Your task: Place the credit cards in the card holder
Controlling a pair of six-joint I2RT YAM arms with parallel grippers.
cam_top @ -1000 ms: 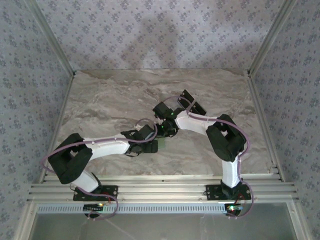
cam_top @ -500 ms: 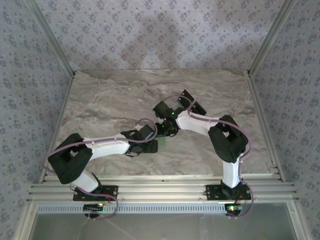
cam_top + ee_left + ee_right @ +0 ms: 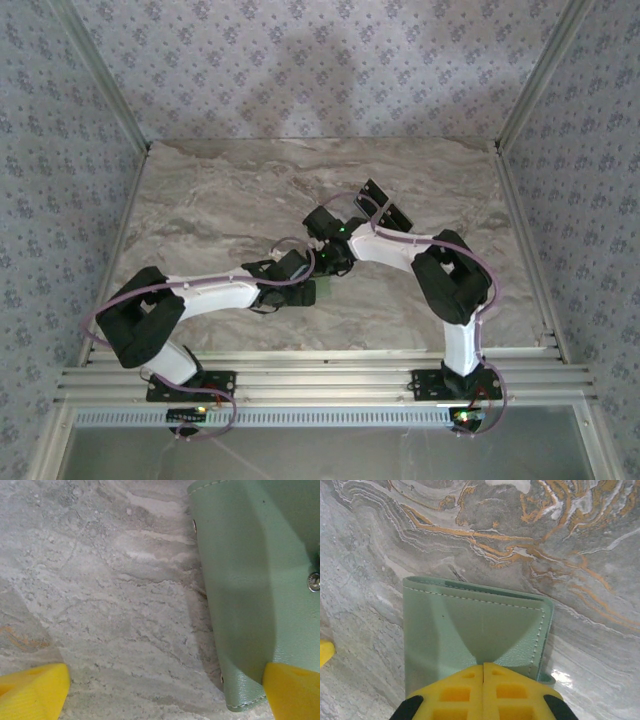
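- This is a robot test cell, more lab than home.
- Flower-patterned backdrop panels (image 3: 320, 60) close it in at 9, 12 and 3 o'clock, edged by bare aluminium posts (image 3: 100, 75).
- A marble-print tabletop (image 3: 220, 200) forms the work surface.
- At 6 o'clock, a slotted aluminium rail (image 3: 320, 380) carries the left arm's base (image 3: 190, 385) and the right arm's base (image 3: 457, 383), both bolted down.

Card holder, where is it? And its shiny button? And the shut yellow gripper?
card holder (image 3: 470, 625): right wrist view, middle of its green face.
button (image 3: 314, 581): left wrist view, its silver centre.
right gripper (image 3: 483, 667): right wrist view, where the yellow fingertips meet.
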